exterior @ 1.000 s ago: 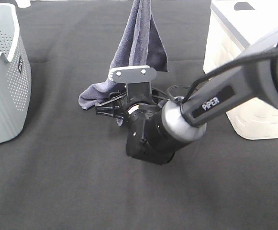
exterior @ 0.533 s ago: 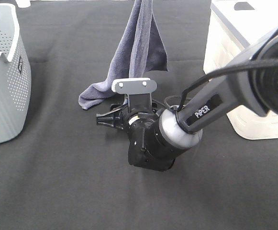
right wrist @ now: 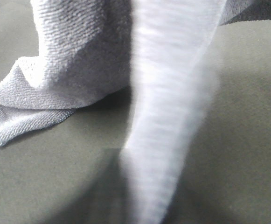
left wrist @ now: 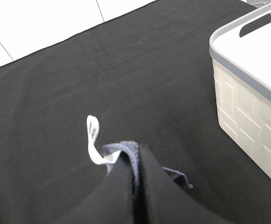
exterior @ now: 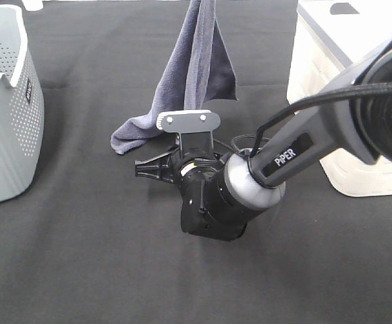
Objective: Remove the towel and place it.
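**Q:** Left gripper [left wrist: 136,161], fingers?

**A:** Clamped together on a corner of the towel [left wrist: 126,150], with the white tag [left wrist: 93,140] curling out beside them. The arm lies beyond the high view's top edge. The towel hangs from there, its lower end folded on the black table [exterior: 81,256].

**Q:** Right gripper [exterior: 142,168]?

**A:** Fingers closed to a point, low over the table and just beside that fold. Contact cannot be told. The forearm slants up to the right. Its wrist view shows a blurred strip of cloth, a sharper fold and the table.

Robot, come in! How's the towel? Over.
Left hand shut on towel, top corner. Lower end on table. Right hand beside it, grip unclear. Nothing blocking.
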Controlling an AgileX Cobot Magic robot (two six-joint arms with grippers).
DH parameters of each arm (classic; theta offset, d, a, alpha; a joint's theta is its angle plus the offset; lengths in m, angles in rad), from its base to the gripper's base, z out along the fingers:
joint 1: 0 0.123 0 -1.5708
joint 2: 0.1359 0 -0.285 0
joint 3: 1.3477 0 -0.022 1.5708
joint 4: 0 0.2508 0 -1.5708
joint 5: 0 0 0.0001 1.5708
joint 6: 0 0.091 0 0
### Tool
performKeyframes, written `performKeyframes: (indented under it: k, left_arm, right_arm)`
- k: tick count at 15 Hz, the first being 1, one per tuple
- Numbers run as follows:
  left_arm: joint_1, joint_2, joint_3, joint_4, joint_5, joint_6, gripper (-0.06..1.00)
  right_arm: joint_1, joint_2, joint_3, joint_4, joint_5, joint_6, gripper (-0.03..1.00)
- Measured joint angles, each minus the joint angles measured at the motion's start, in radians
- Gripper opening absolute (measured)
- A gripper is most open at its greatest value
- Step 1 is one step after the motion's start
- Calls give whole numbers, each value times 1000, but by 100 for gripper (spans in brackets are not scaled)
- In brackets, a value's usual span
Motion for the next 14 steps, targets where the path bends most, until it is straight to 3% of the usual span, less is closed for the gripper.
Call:
performKeyframes:
  k: [1, 4, 6, 8, 10, 14]
  left_arm:
    - [0, 0, 0, 0, 0, 0, 0]
    - [0, 0, 0, 0, 0, 0, 0]
    - [3, -3, -3, 1, 0, 0, 0]
    - [10, -31, -25, -3, -12, 0, 0]
    - [37, -69, -77, -8, -35, 0, 0]
    - [122, -147, -149, -107, -27, 0, 0]
  right_arm:
    - [0, 0, 0, 0, 0, 0, 2]
    - [0, -10, 0, -1, 3, -1, 2]
    - [0, -75, 21, -2, 43, -63, 2]
    - [0, -180, 25, -4, 136, -245, 2]
    - [0, -291, 25, 1, 294, -462, 2]
    - [0, -488, 26, 181, 563, -874, 2]
